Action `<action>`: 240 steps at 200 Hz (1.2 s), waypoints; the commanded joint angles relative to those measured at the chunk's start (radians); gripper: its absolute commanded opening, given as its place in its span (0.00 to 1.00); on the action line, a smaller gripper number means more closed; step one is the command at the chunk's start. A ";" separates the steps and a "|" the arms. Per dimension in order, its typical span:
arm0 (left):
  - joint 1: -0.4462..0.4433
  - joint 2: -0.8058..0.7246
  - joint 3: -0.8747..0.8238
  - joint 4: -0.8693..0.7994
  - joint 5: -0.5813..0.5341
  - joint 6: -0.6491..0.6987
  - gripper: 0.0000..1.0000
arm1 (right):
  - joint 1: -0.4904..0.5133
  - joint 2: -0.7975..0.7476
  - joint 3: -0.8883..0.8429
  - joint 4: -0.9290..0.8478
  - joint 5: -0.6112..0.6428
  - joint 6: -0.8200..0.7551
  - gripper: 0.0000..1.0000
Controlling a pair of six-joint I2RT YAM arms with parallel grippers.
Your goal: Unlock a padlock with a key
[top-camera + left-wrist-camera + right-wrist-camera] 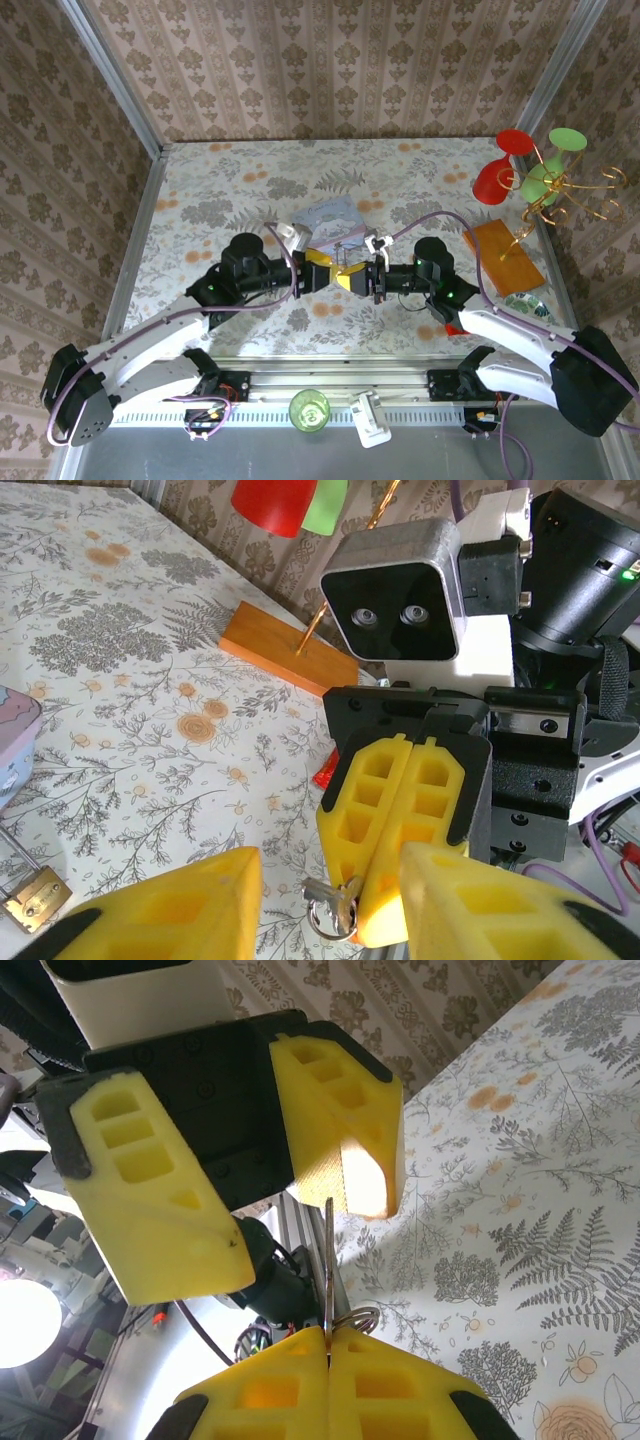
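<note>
My right claw (pixel 328 1355) is clenched on the key (pixel 328 1250), whose blade points straight between the spread fingers of my left claw (pixel 295 1225). The padlock (pixel 35 898) lies flat on the table (pixel 150 680) beside the tin (pixel 12 735), off to the left claw's side. I judge the left arm the nearer.

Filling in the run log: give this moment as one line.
right gripper shut on key | left gripper open | padlock on table, unheld
</note>
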 commanded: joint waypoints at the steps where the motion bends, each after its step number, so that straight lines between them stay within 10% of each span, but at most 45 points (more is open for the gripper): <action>1: 0.009 0.011 0.009 0.085 0.053 -0.017 0.34 | 0.004 0.014 0.038 0.026 -0.035 -0.002 0.00; 158: 0.011 0.007 0.013 0.051 0.059 -0.005 0.00 | 0.002 0.035 0.058 -0.006 -0.031 -0.022 0.00; 190: 0.010 -0.004 0.019 0.067 0.030 -0.020 0.00 | -0.004 -0.018 0.075 -0.131 0.007 -0.111 0.65; 200: 0.009 -0.007 0.028 0.068 0.027 -0.021 0.00 | -0.008 -0.061 0.063 -0.151 0.053 -0.145 0.99; 240: -0.025 -0.009 0.083 0.035 0.004 0.024 0.00 | -0.016 -0.176 0.032 -0.085 0.142 -0.226 1.00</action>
